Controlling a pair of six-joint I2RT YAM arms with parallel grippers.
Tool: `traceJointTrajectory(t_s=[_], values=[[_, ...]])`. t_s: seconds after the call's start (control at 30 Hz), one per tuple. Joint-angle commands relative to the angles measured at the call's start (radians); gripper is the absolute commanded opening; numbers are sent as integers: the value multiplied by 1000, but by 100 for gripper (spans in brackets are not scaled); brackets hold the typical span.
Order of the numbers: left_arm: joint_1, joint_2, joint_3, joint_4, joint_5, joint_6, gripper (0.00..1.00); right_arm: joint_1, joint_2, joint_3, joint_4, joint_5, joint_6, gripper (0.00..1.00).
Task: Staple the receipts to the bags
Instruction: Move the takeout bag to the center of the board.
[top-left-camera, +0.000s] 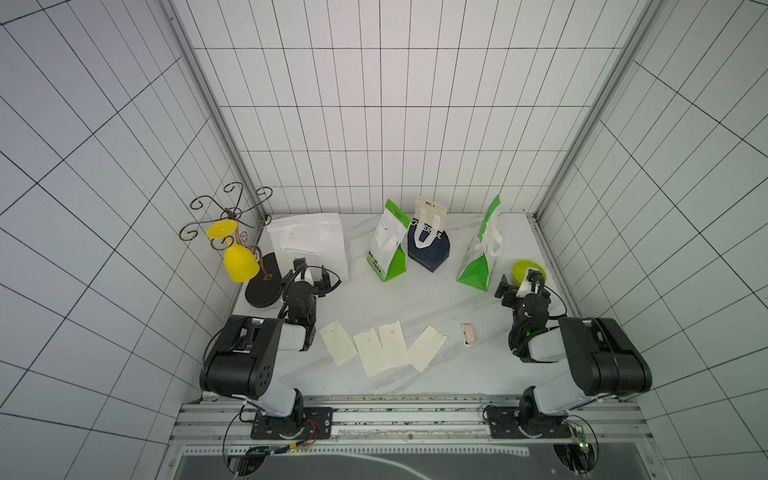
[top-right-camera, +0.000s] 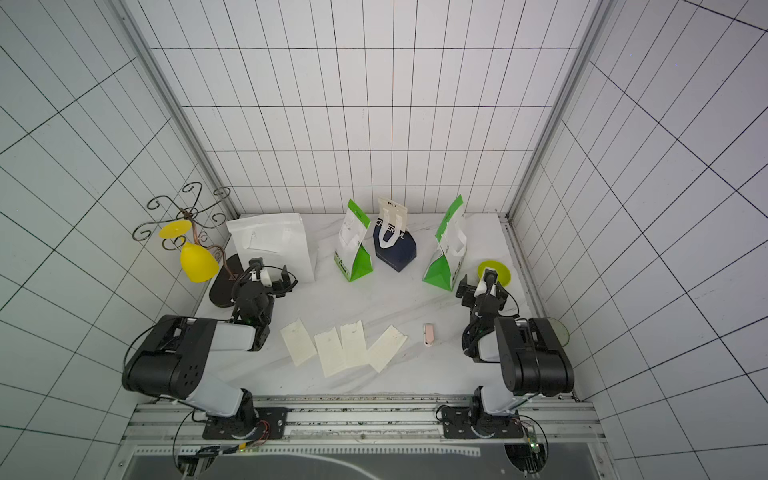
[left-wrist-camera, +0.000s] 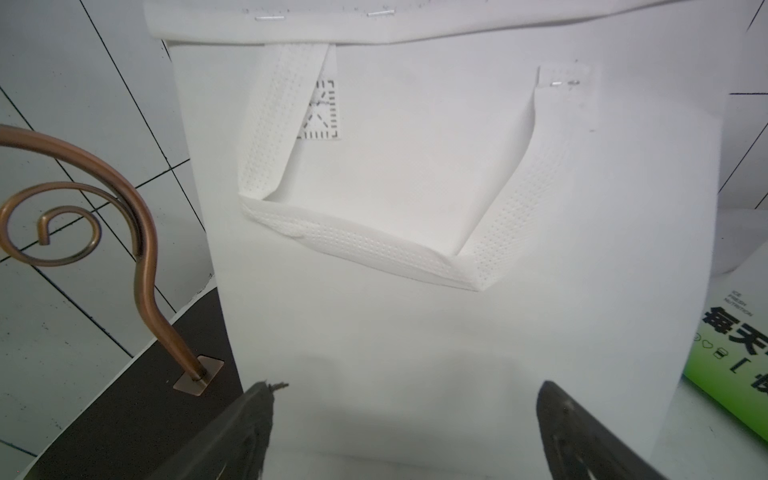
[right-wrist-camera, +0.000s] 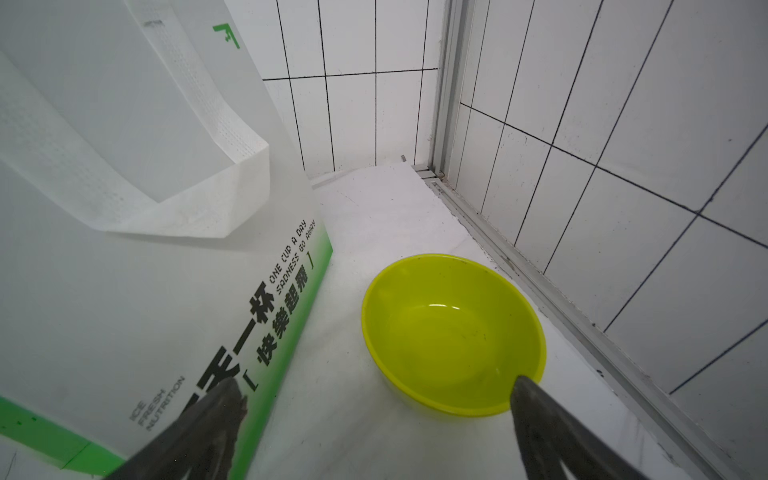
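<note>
Top views both show my left gripper (top-left-camera: 312, 272) and right gripper (top-left-camera: 519, 282) spread wide, holding nothing. Four receipts (top-left-camera: 390, 345) lie flat beside the stapler (top-left-camera: 468, 334), toward my left arm; four bags (top-left-camera: 428, 249) stand beyond it.

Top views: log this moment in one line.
left gripper open, empty | right gripper open, empty | four cream paper receipts lying loose | small pink-white stapler untouched

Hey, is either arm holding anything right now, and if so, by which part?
Nothing is held. Both sets of jaws stand wide open: the left gripper faces the plain white bag, the right gripper the yellow-green bowl.
</note>
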Motion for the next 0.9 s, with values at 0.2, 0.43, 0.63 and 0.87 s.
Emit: traceJointTrajectory(t_s=[0.2, 0.43, 0.63, 0.87], values=[[6, 5, -3, 26, 8, 9, 97, -2, -10, 6, 46, 6, 2, 99], [7, 4, -5, 28, 13, 8, 97, -2, -10, 6, 47, 6, 1, 100], [2, 5, -3, 29, -1, 9, 97, -2, -10, 6, 46, 6, 2, 100], [-5, 5, -3, 28, -16, 10, 97, -2, -10, 6, 47, 6, 1, 99]])
